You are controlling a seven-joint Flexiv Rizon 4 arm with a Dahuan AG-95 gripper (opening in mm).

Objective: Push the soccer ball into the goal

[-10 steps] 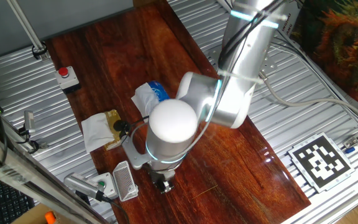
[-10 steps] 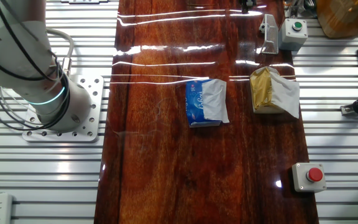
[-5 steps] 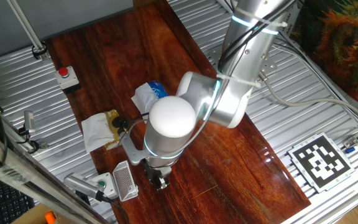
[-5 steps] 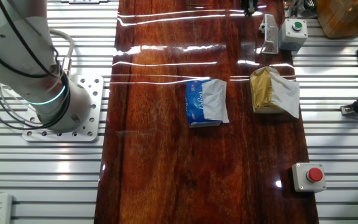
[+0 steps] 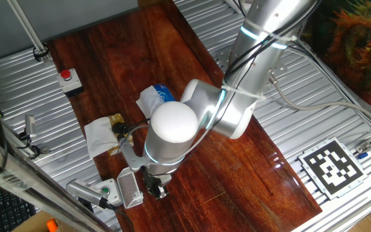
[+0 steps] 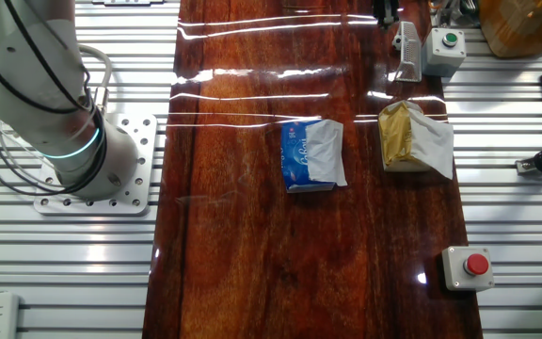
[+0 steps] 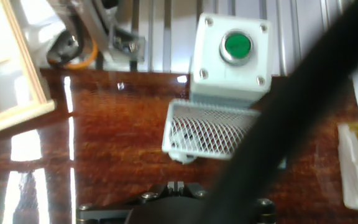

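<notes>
The push looks close to its end: in the hand view the soccer ball (image 7: 180,155) sits touching the lower rim of the goal (image 7: 213,130), at its 7 o'clock corner. The pincer (image 5: 157,189) hovers low over the desk (image 5: 237,174) just beside the goal's mouth; it is closed. The next move likely calls for a short, gentle nudge toward 12 o'clock in the hand view, so the ball rolls into the netting rather than past the frame.

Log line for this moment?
gripper: beside goal, jaws closed | soccer ball: not clearly visible | goal: upright beside green-button box
</notes>
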